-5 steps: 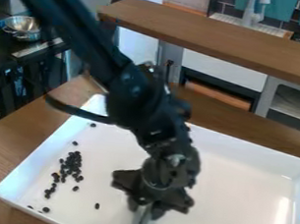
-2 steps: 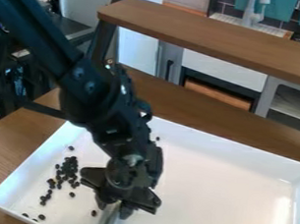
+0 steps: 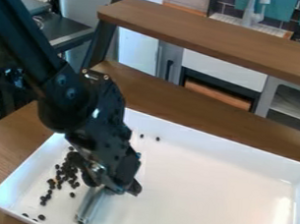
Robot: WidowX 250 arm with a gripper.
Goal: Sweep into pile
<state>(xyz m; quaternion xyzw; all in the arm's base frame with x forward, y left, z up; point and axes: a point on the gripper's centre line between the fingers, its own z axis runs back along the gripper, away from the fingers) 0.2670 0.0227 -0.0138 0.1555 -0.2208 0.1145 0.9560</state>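
Stray beans likely to be missed

A silvery tool [image 3: 88,208] is gripped by the gripper [image 3: 113,187], beside the loose black beans [image 3: 66,172] in the white tray [image 3: 219,179]. By too hard a push, beans may be scattered; two strays [image 3: 149,137], far side, may be bypassed. Tool's upper end hidden; tray cut off at frame edge.

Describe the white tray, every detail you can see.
The white tray is broad, shallow and straight-sided, with low walls and a smooth, glossy surface like plastic; glare streaks its right side. It sits flat on the wooden table, its near side cut off. Dark beans lie in it, mostly loosely clustered at the left, two near the far wall. Over it, the gripper holds a silvery bar, perhaps touching its floor.
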